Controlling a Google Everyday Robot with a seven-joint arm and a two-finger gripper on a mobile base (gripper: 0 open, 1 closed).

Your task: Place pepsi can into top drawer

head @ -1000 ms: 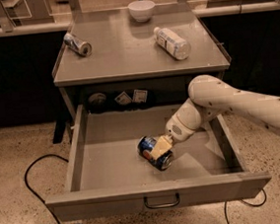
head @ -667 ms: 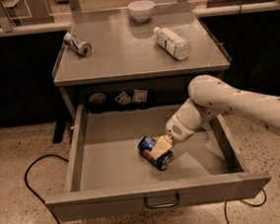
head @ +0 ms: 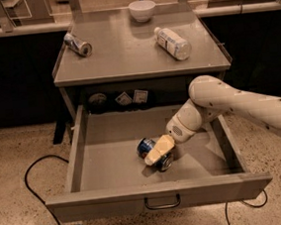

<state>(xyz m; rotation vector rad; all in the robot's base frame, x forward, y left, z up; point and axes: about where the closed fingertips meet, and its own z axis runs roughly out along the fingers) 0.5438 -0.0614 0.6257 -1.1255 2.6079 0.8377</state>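
My tool [head: 159, 151], low in the drawer [head: 110, 159], is open at the can [head: 145, 146]; I should lift straight up.

Cream-white tubular arm [head: 239, 102], rounded joints, small dark dots, tan jaws low inside top drawer [head: 110, 155].

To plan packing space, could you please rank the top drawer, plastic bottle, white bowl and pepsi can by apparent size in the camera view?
1. top drawer
2. clear plastic bottle
3. white bowl, close to the bottle and farther back, so unsure
4. pepsi can, partly hidden under the gripper inside the drawer
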